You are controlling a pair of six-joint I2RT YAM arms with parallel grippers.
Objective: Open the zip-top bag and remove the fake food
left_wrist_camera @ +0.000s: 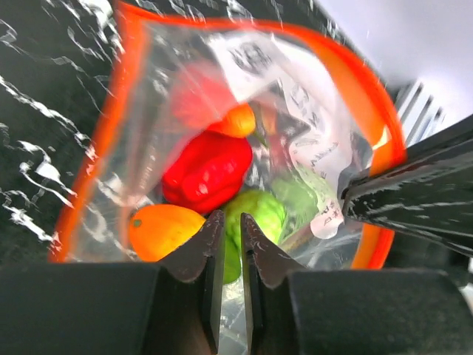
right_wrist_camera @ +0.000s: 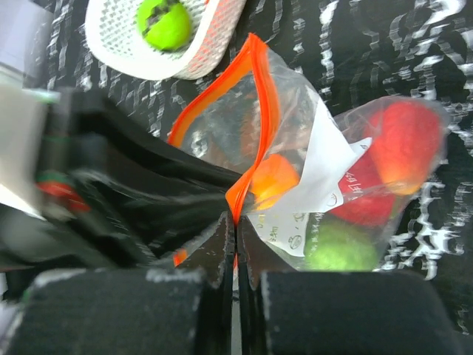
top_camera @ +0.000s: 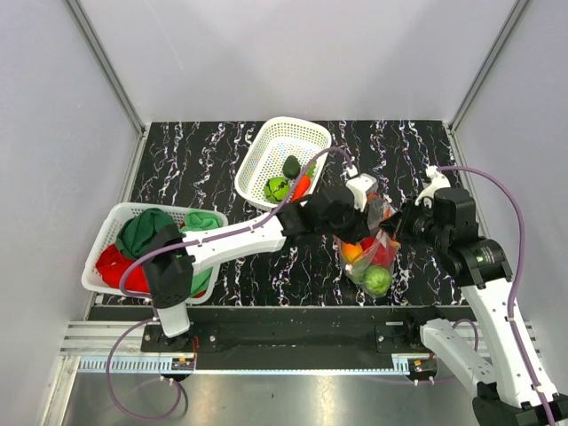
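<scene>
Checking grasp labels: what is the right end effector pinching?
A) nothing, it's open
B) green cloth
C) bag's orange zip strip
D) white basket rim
C: the right wrist view shows the right end effector shut on the orange zip strip of the zip-top bag.

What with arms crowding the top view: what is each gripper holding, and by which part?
Only one holds the zip-top bag: the right gripper pinches its orange zip strip, the left gripper holds nothing, reaching into the open mouth.
</scene>
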